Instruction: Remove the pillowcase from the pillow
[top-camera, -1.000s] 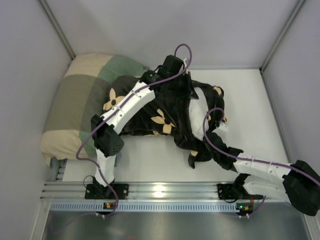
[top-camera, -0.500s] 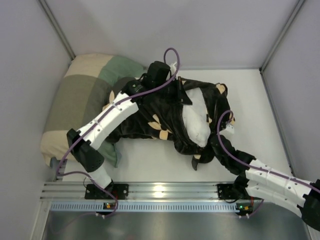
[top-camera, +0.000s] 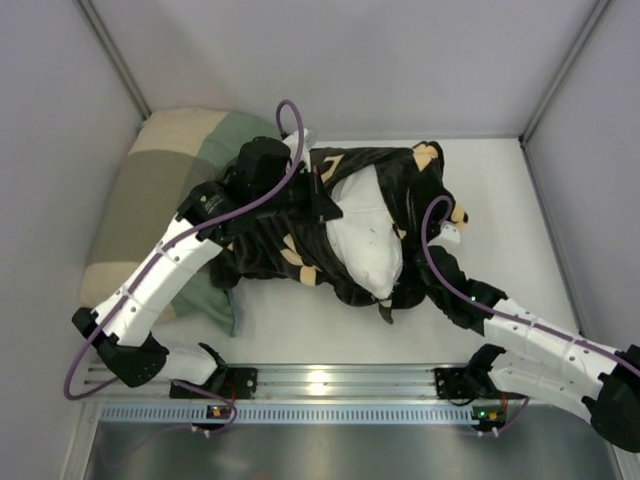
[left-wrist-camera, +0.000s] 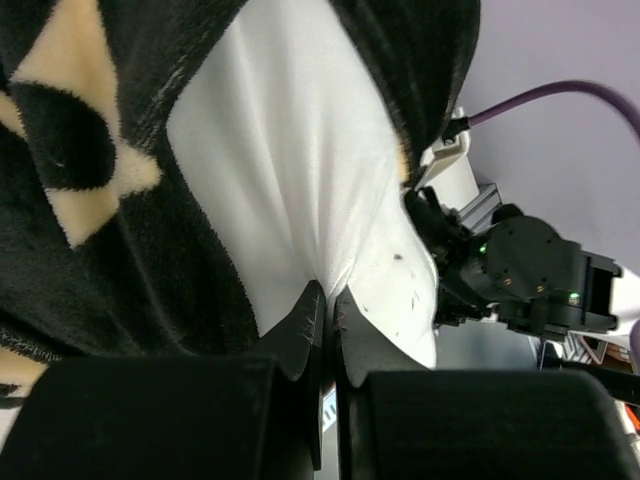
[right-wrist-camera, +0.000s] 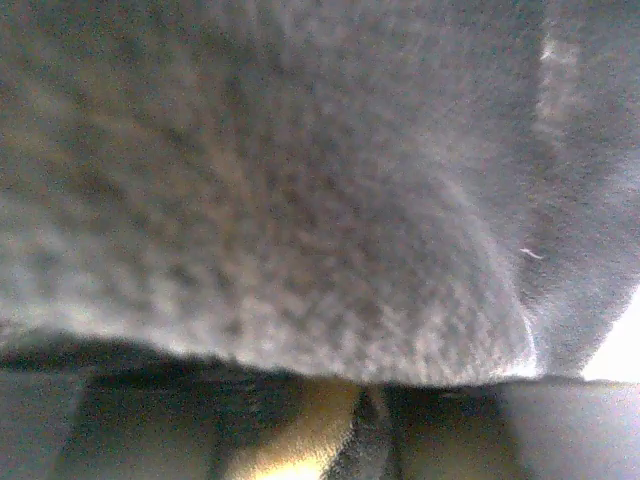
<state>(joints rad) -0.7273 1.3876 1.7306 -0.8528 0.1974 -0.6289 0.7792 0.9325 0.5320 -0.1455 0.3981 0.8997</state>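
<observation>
The white pillow (top-camera: 365, 235) lies in the middle of the surface (top-camera: 500, 200), its near end bare. The black pillowcase (top-camera: 265, 250) with tan flower motifs is bunched along its left side and over its far end, and a strip of it runs down the right side. The left claw (left-wrist-camera: 327, 300) is clenched on a pinched fold of the pillow's white fabric, right beside the pillowcase edge. The right claw (top-camera: 418, 288) is pressed into the dark fabric at the pillow's near right corner. Its wrist view shows only blurred cloth against the lens, so I cannot tell whether it is grasping. A green and beige patchwork pillow (top-camera: 150, 185) rests at the far left, touching the pillowcase.
</observation>
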